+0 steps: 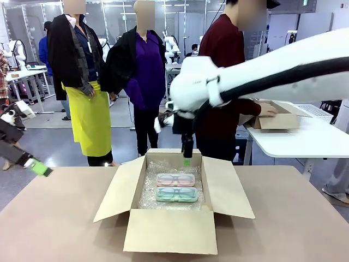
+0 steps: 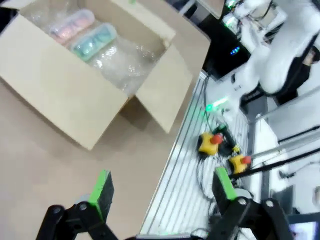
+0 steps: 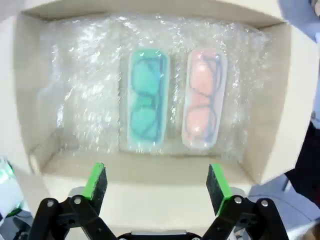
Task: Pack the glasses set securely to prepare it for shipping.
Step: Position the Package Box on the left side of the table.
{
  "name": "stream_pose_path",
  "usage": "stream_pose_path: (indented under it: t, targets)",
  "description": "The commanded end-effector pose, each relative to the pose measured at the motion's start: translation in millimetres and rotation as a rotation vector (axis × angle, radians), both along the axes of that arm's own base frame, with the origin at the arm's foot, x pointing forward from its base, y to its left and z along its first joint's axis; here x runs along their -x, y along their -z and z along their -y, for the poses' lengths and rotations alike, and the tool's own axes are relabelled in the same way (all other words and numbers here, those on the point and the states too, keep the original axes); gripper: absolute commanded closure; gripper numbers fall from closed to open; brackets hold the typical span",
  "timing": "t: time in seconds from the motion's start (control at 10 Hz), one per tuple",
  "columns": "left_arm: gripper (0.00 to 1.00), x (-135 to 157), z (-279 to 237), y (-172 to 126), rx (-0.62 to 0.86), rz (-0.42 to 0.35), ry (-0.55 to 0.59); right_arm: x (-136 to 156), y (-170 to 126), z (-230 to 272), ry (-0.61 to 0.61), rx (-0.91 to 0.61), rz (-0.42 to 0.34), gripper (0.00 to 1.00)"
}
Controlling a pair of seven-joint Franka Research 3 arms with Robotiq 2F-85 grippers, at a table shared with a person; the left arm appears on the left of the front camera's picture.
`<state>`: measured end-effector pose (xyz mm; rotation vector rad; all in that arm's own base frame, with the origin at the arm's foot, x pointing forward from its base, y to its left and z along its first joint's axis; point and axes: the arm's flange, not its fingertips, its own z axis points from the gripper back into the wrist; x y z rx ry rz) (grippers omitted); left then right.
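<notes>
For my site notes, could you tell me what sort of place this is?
Probably a robotics lab rather than a real shipping room: yellow emergency-stop boxes lie beside the brown table, and a person handles a carton at a white workbench close behind.

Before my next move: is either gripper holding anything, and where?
Nothing is held. The right gripper is open above the box, pink case and green case lying free inside; the left gripper is open too.
</notes>
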<state>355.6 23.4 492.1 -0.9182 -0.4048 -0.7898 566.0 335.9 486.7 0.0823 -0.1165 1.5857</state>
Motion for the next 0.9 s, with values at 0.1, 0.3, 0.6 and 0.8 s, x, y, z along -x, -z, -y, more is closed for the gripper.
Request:
stream_pose_path:
  t: [0.1,0.3,0.6,0.8]
  targets:
    - [0.0,-47.0,-0.2,22.4,0.138,-0.148,-0.136,68.1,-32.2,105.7,0.048,-0.175,0.044,0.0]
    - [0.0,-68.9,7.9,47.4,0.179,-0.228,-0.193,95.1,-38.2,163.0,0.118,-0.285,0.06,0.0]
    - [0.0,-92.2,24.6,81.0,0.162,-0.269,-0.215,141.6,-33.7,242.4,0.257,-0.449,0.097,0.0]
    - [0.0,-105.5,34.5,99.8,0.19,-0.265,-0.247,170.0,-30.8,274.3,0.382,-0.465,0.109,0.0]
